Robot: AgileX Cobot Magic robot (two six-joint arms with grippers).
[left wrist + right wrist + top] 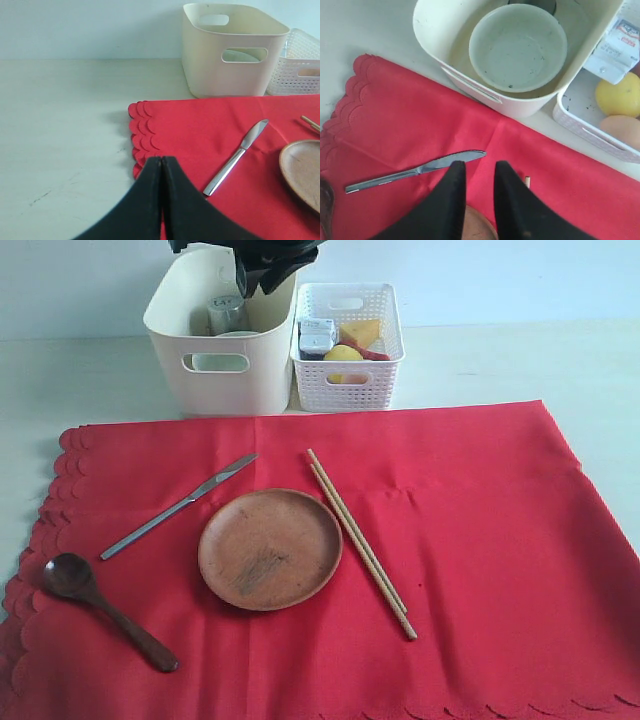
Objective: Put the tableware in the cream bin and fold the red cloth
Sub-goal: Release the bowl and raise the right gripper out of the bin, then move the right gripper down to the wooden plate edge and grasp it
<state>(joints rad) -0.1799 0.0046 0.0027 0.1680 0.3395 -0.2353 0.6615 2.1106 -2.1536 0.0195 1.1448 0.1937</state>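
The red cloth (470, 540) lies spread flat on the table. On it rest a metal knife (180, 505), a round wooden plate (270, 548), wooden chopsticks (360, 540) and a dark wooden spoon (100, 610). The cream bin (220, 370) stands behind the cloth with a steel cup (228, 312) and the white bowl (517, 47) inside. My right gripper (479, 167) hangs high over the bin's near side, mostly shut and empty. My left gripper (161, 159) is shut and empty, well above the table in front of the cloth's scalloped left edge (142, 135), with the knife (237, 157) to one side.
A white lattice basket (350, 360) stands touching the bin's right side. It holds a milk carton (615, 45), a lemon (618, 95), an egg (622, 130) and cheese (362, 333). Pale tabletop (60, 125) lies left of the cloth.
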